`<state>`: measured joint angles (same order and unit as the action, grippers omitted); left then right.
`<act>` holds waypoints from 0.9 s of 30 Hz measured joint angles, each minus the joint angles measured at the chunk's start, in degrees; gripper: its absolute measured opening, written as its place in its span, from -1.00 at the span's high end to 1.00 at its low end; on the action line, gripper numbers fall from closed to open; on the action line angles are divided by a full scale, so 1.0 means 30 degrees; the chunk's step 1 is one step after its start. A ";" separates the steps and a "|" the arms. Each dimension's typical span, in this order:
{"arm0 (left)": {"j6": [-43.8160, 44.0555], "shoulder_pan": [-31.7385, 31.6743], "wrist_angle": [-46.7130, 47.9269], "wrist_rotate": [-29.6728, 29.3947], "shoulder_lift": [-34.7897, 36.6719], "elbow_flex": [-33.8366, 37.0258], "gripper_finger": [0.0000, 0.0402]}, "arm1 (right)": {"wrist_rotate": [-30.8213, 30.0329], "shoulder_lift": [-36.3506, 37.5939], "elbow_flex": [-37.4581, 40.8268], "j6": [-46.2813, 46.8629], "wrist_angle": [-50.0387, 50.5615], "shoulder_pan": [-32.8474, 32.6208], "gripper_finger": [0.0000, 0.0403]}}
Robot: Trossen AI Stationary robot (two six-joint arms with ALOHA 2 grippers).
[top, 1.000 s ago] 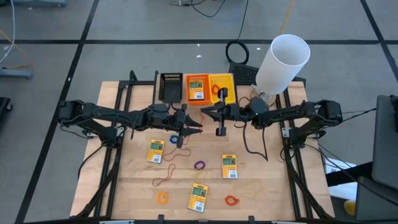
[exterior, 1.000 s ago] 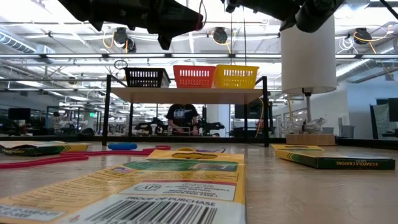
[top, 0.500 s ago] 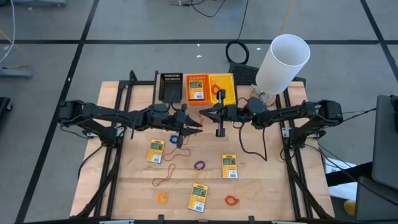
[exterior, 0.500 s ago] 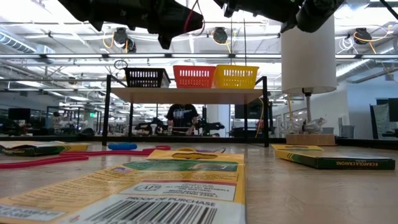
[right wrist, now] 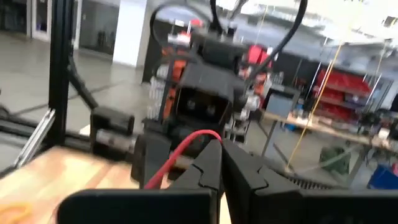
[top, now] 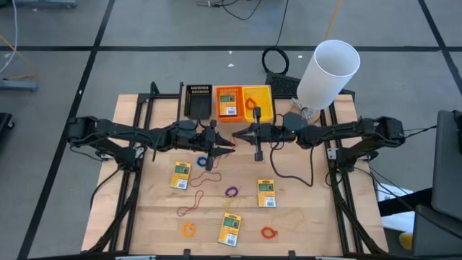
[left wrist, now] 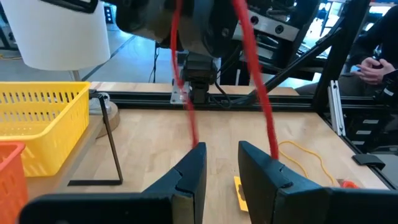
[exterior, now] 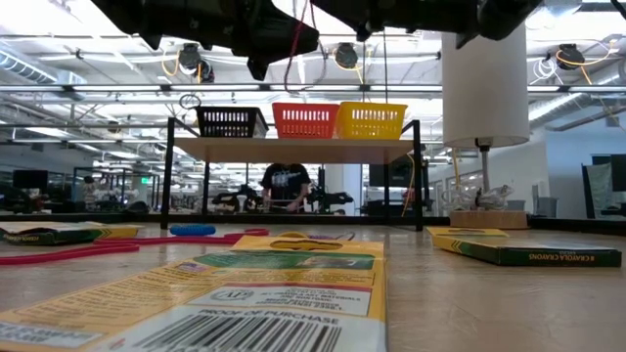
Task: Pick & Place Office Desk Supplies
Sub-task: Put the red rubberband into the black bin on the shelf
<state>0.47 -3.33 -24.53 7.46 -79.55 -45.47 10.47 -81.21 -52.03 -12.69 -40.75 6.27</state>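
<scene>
Above the table's middle my two grippers meet tip to tip. The left gripper (top: 229, 148) (left wrist: 221, 162) is open, and a red rubber band (left wrist: 186, 106) (right wrist: 180, 149) (exterior: 293, 39) runs from it to the shut right gripper (top: 237, 136) (right wrist: 221, 149). Three yellow packs (top: 181, 175) (top: 267, 192) (top: 230, 229) lie flat on the table; another pack (top: 228, 102) lies in the orange bin. Loose loops rest on the wood: blue (top: 201, 161), purple (top: 231, 191), red (top: 268, 232), orange (top: 188, 230). My left gripper has the red band hooked over its two spread fingers, one strand (left wrist: 193, 134) at one fingertip and one strand (left wrist: 267, 140) at the other. The fingers lie level, pointing toward the table's right. The band is lifted clear and hangs slack toward the right gripper. My right gripper pinches the band's other end (right wrist: 202, 138) between its two shut fingertips, coming level from the table's right. The band is off the table and arcs from the tips back toward the left gripper.
Black (top: 198, 101), orange (top: 216, 112) and yellow (top: 268, 108) bins stand in a row at the far edge, with a band in the yellow one. A big white cylinder (top: 328, 72) stands at the far right. A dark cable (top: 289, 170) trails under the right arm.
My right gripper has moved down, without shifting sideways. The left gripper has kept still. In the low view a longer stretch of the red band now shows between the two grippers.
</scene>
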 joint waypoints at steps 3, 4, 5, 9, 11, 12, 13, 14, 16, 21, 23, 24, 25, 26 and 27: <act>-0.0077 0.0000 0.0191 0.0000 0.0000 0.0000 0.60 | -0.0175 0.0399 -0.0015 0.0007 0.1452 -0.0003 1.00; -0.0124 0.0000 0.0245 -0.0005 0.0000 0.0000 0.60 | -0.0520 0.0604 -0.0015 0.0000 0.2184 -0.0003 1.00; -0.0124 0.0000 0.0280 -0.0007 0.0000 0.0000 0.60 | -0.0878 0.0792 -0.0008 -0.0066 0.2928 -0.0003 1.00; -0.0284 0.0000 0.0282 -0.0015 0.0000 0.0000 0.60 | -0.2101 0.1350 -0.0007 -0.0324 0.4612 0.0004 1.00; -0.0461 0.0000 0.0268 -0.0015 0.0000 0.0000 0.60 | -0.2108 0.1377 -0.0007 -0.0475 0.4660 0.0004 1.00; -0.0488 0.0000 0.0275 -0.0022 0.0000 0.0000 0.60 | -0.2095 0.1384 -0.0007 -0.0532 0.4677 0.0004 1.00; -0.0488 0.0000 0.0275 -0.0015 0.0000 0.0000 0.60 | -0.2073 0.1385 -0.0007 -0.0559 0.4674 -0.0002 1.00; -0.0488 -0.0005 0.0275 -0.0017 0.0000 0.0000 0.60 | -0.2063 0.1385 -0.0007 -0.0573 0.4676 -0.0003 1.00; -0.0488 -0.0007 0.0281 -0.0015 0.0000 0.0000 0.60 | -0.2058 0.1385 -0.0007 -0.0643 0.4707 -0.0003 1.00; -0.0495 -0.0007 0.0311 -0.0015 0.0000 0.0000 0.60 | -0.2066 0.1377 -0.0007 -0.0721 0.4867 0.0004 1.00; -0.0495 -0.0007 0.0319 -0.0015 0.0000 0.0000 0.60 | -0.2065 0.1377 -0.0007 -0.0790 0.4833 0.0004 1.00; -0.0495 -0.0007 0.0325 -0.0021 0.0000 0.0000 0.60 | -0.2061 0.1377 -0.0007 -0.0818 0.4807 0.0004 1.00; -0.0483 -0.0007 0.0326 -0.0016 0.0000 0.0000 0.60 | -0.2060 0.1377 -0.0007 -0.0829 0.4747 -0.0003 1.00; -0.0481 -0.0007 0.0321 -0.0019 0.0000 0.0000 0.60 | -0.2062 0.1377 -0.0007 -0.0844 0.4630 -0.0003 1.00; -0.0481 -0.0007 0.0311 -0.0020 0.0000 0.0000 0.60 | -0.2060 0.1377 -0.0007 -0.0852 0.4487 -0.0003 1.00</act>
<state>-0.97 -3.36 -23.59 7.40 -79.55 -45.47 4.29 -77.08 -52.05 -15.25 -27.29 6.26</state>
